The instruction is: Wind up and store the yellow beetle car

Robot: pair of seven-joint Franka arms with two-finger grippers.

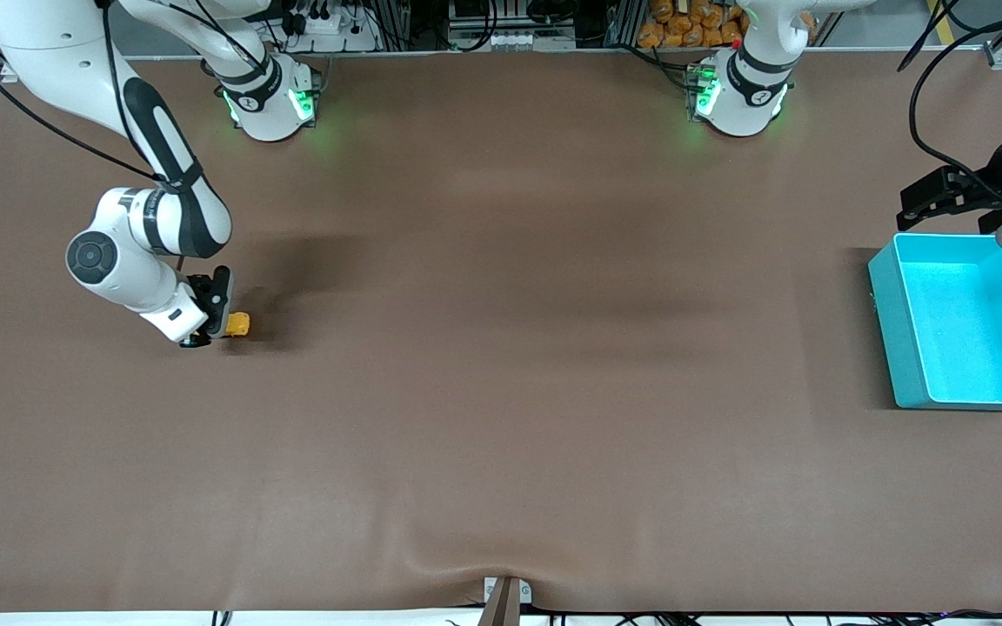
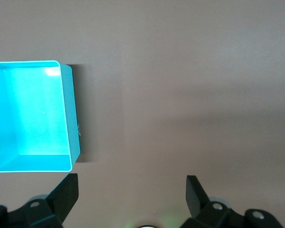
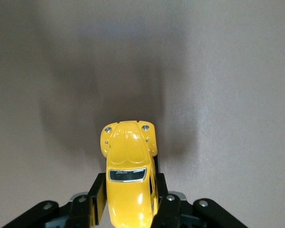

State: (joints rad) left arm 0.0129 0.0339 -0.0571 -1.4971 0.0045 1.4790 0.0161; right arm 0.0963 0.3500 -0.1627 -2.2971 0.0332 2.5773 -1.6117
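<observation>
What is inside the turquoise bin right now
Nothing: the turquoise bin shows only its bare floor. The yellow beetle car sits in the right gripper. The left gripper waits, open.

Open tabletop (image 1: 501, 348) (bin (image 1: 888, 322) apparently unobstructed)

beetle car (image 1: 239, 325) sits mid-left of the frame in my right gripper (image 1: 216, 332), bin (image 1: 901, 348) way over at the right edge
</observation>
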